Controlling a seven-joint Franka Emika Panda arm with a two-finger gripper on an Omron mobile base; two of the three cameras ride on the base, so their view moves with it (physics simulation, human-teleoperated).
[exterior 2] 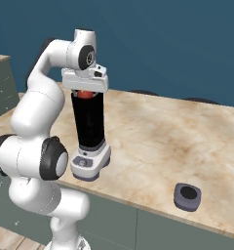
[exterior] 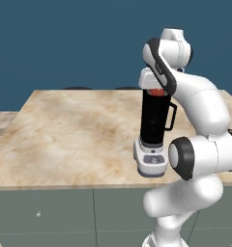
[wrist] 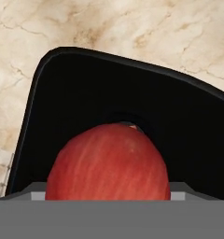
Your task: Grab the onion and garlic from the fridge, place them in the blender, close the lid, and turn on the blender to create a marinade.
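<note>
The blender (exterior: pixel 154 123) stands on the marble counter, a tall black jar (exterior 2: pixel 88 122) on a white-grey base (exterior 2: pixel 88 163). My gripper (exterior: pixel 157 89) hangs straight over the jar's open mouth, shut on the red-orange onion (exterior: pixel 157 92), which sits right at the rim (exterior 2: pixel 87 94). The hand view looks down past the onion (wrist: pixel 109 163) into the dark inside of the jar (wrist: pixel 86 93). On the counter, well to the right of the blender, lies the grey-lilac lid (exterior 2: pixel 187 196). The garlic and the fridge are out of view.
The marble counter (exterior: pixel 69 135) spreads wide to the left of the blender and behind it. Its front edge runs just in front of the blender base, above grey cabinet fronts (exterior: pixel 65 212). A dark blue wall stands behind.
</note>
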